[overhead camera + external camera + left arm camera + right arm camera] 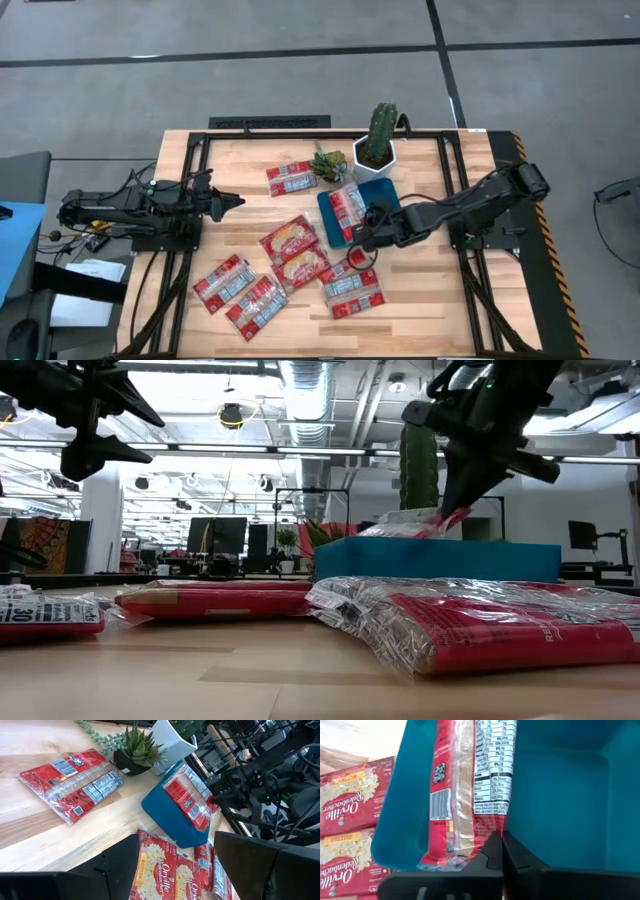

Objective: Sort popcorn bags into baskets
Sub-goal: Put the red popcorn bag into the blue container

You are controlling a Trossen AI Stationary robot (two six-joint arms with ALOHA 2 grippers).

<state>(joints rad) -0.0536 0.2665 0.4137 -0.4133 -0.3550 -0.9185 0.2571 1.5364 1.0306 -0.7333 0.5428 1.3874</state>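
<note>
Nearest the front edge of the table (pixel 420 330) there's a loose cluster of red popcorn packets: two bags side by side at the front left (pixel 240 292), two label-up "Orville" ones just behind them in the middle (pixel 294 252), and another pair overlapping on the right (pixel 350 286). In the low view the closest packet (pixel 470 622) fills only the right half of the foreground.

Just past that right pair sits the blue tray (pixel 333 228), with one packet (pixel 348 212) lying in it, one end hanging over the tray's edge. The right gripper (pixel 364 238) is down at that overhanging end, fingers pinched fully together on the packet's plastic edge, which the right wrist view shows pretty clearly (pixel 501 851).

Over on the left, the left gripper (pixel 232 201) hangs above bare wood, well apart from any packet, jaws spread wide with nothing in them.

Farther back, one more packet (pixel 291 179) lies by itself. Next to it is a small succulent in a dark pot (pixel 329 163), and just beside that a tall cactus in a white pot (pixel 376 145), standing right behind the tray.
</note>
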